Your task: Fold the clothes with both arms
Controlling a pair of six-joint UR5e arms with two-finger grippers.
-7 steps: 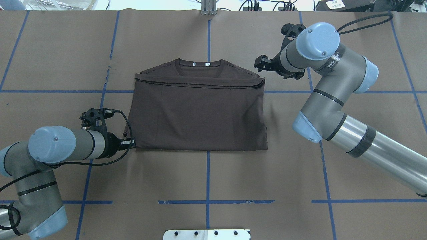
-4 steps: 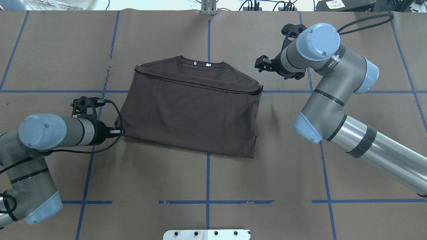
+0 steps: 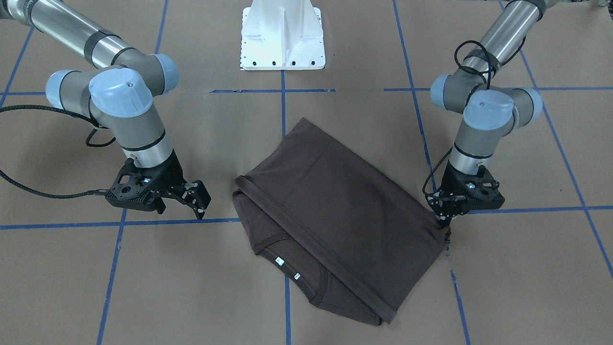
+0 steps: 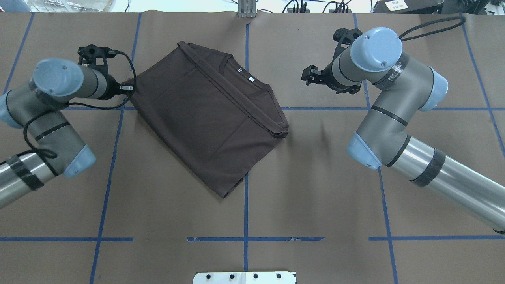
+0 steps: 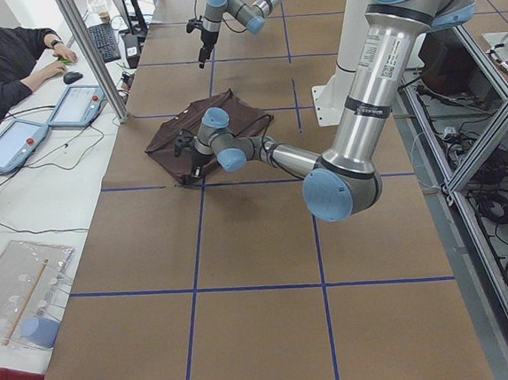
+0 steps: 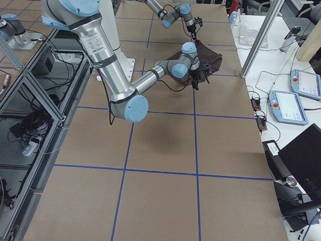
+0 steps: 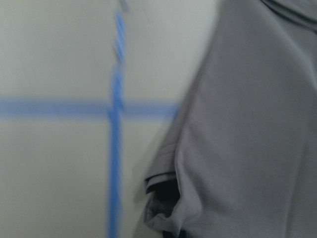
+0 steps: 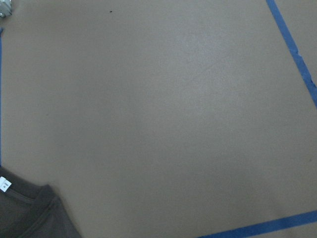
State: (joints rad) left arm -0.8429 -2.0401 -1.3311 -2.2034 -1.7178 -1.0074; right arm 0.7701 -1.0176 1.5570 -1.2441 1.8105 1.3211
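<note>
**Folded T-shirt lies askew, one corner pinched by the left gripper**

The dark brown T-shirt (image 4: pixel 205 118) lies folded and flat on the table (image 4: pixel 315 189), turned on the diagonal in the robot's left half, with its right part crossing the blue centre tape line. Two small white neck tags (image 4: pixel 239 69) sit inside the ribbed collar (image 4: pixel 260 87); their print is too small to read. A doubled hem edge runs slantwise from the far corner down to the right-hand corner, with the collar part beyond it. The near corner points toward the white base block (image 4: pixel 244 277).

The left gripper (image 4: pixel 130 87) is clenched on the shirt's left corner, right by a blue tape crossing; the left wrist view shows that corner bunched against the cloth. The right gripper (image 4: pixel 305 75) hangs with its fingers spread and nothing between them, well apart from the shirt, over bare brown cover. The right arm (image 4: pixel 394 118) carries a black band (image 4: pixel 394 73) with pale letters, of which only "EED" reads.

A broad stretch of brown cover lies between the shirt's near corner and the base block, and another between its right corner and the right arm. Beyond the far edge a person (image 5: pixel 2 61) sits at a side table
</note>
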